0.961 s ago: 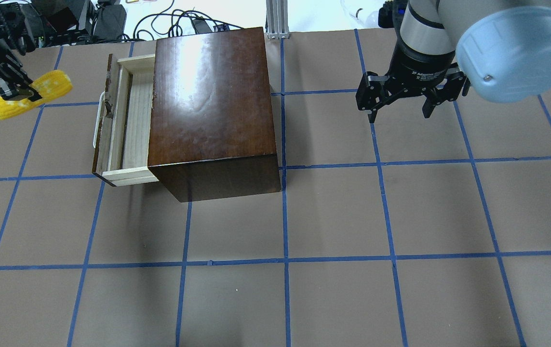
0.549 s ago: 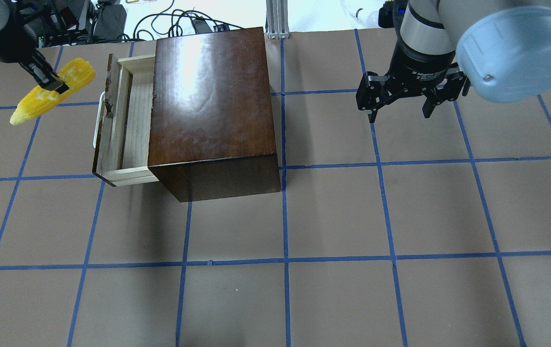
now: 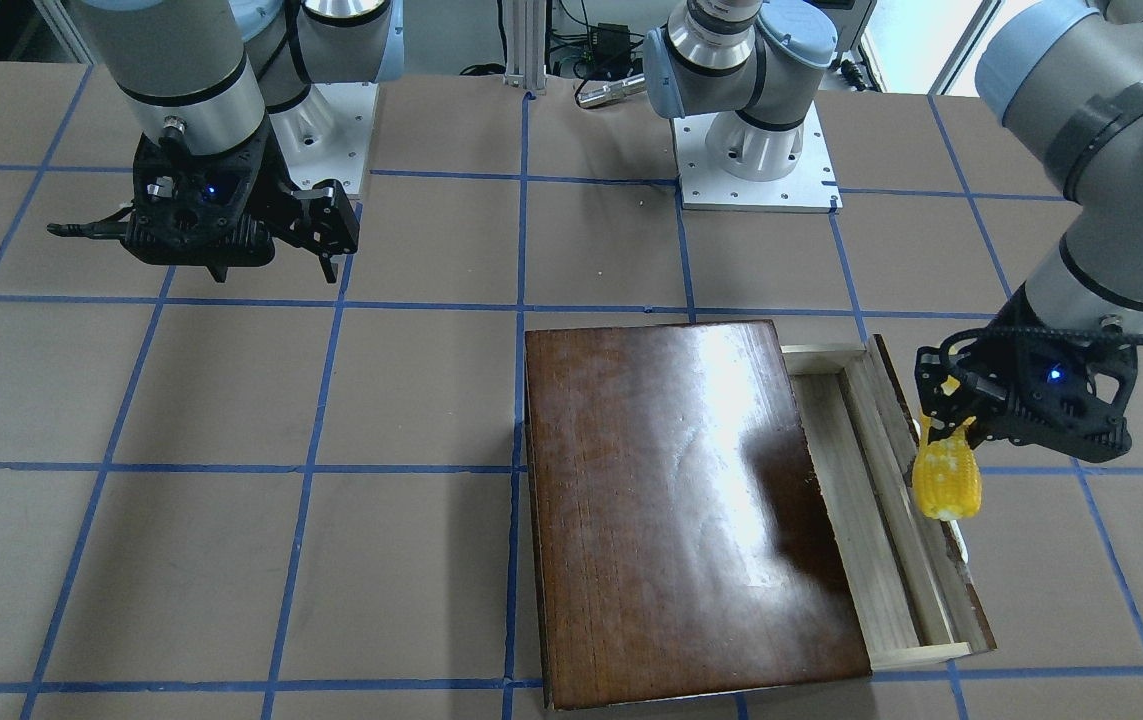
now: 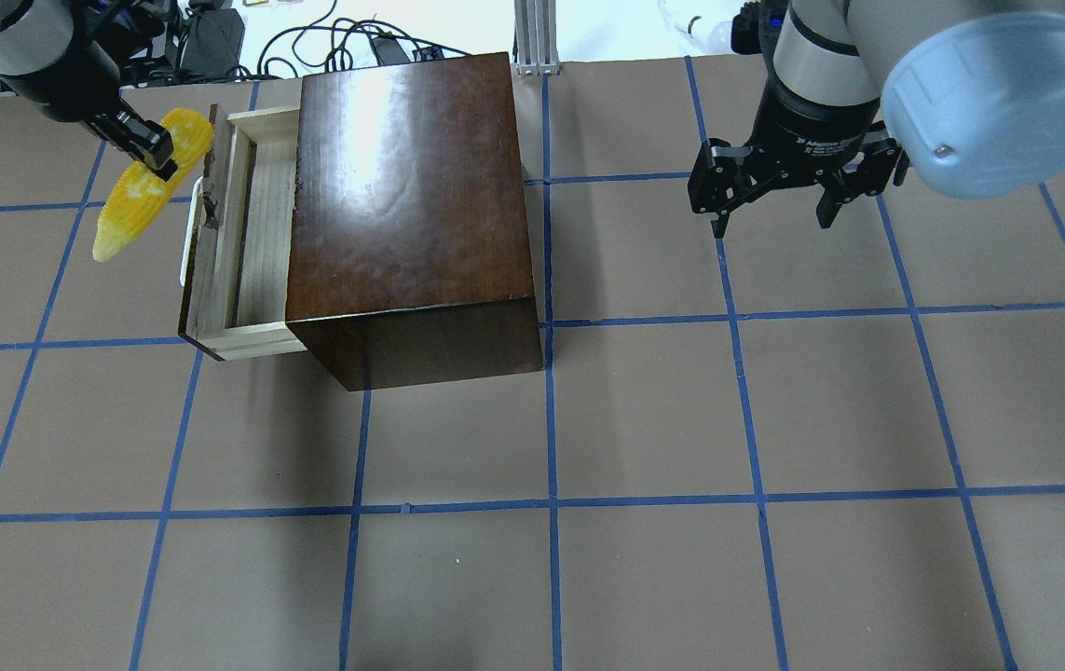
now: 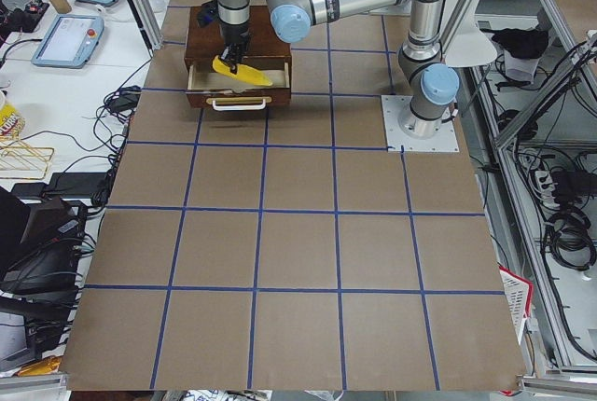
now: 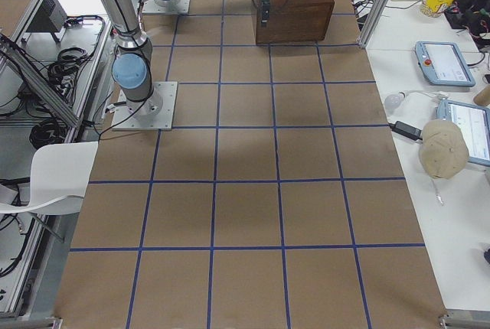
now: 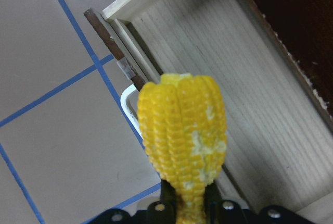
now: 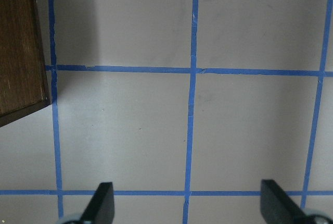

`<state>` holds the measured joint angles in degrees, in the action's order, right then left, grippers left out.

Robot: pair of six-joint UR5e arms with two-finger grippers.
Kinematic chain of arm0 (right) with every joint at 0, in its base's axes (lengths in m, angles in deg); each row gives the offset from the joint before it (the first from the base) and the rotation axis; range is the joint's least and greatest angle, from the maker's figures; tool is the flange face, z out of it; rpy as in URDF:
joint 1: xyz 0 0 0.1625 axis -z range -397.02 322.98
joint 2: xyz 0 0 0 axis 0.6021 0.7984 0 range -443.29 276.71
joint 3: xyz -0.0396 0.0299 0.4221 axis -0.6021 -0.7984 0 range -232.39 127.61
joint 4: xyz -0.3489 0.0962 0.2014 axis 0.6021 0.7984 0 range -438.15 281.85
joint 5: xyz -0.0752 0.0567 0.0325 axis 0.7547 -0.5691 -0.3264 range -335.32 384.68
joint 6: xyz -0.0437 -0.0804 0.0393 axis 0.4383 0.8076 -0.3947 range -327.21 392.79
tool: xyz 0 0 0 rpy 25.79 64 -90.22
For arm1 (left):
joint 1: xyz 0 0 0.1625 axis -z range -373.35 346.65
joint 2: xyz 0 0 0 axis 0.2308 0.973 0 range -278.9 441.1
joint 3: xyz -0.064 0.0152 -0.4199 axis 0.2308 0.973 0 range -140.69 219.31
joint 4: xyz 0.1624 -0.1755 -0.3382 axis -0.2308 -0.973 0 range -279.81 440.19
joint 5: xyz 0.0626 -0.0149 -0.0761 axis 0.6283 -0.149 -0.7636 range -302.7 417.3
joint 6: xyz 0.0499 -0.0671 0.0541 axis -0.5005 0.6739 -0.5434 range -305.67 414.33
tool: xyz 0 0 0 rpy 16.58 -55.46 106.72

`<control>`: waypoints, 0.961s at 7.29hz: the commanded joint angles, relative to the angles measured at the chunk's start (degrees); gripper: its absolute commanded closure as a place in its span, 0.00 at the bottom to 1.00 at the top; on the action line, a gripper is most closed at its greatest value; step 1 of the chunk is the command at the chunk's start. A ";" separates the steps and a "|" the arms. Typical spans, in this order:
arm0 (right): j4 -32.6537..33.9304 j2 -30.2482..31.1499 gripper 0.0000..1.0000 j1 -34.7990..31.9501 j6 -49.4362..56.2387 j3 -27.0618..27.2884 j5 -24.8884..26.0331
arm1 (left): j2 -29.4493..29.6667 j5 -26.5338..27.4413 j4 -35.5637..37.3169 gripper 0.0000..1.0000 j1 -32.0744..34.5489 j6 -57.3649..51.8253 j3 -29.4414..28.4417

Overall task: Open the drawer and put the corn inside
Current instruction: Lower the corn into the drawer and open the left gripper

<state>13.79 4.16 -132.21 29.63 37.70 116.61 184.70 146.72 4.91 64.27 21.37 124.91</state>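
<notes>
Since the corn looks like light, stiff plastic with grippy kernels, the left pincer clamped across its body seems sound. It hangs over the front edge of the open drawer, not yet inside; the right pincer gapes empty.

You're in a robotics lab: the counter is papered brown and gridded with blue tape, and each arm stands on a bolted metal plate. Teach pendants lie on white benches well apart from the left hand; cables tangle near it.
</notes>
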 commanded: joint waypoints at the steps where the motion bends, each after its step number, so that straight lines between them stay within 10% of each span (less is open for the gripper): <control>1: 0.00 0.00 0.00 0.00 0.00 0.00 0.00 | 1.68 -0.12 -0.04 1.00 1.22 10.78 0.53; 5: 0.00 0.00 0.00 0.00 0.00 0.00 0.00 | 3.70 -0.12 0.75 0.93 3.77 20.48 0.18; 6: 0.00 0.00 0.00 0.00 0.00 0.00 0.00 | 3.62 -0.03 0.75 0.24 3.77 20.39 0.53; 7: 0.00 0.00 0.00 0.00 0.00 0.00 0.00 | 3.53 0.05 0.83 0.00 3.68 20.30 0.53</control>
<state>13.79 4.16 -132.21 29.63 37.70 116.61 188.23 146.67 5.65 67.95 41.65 125.36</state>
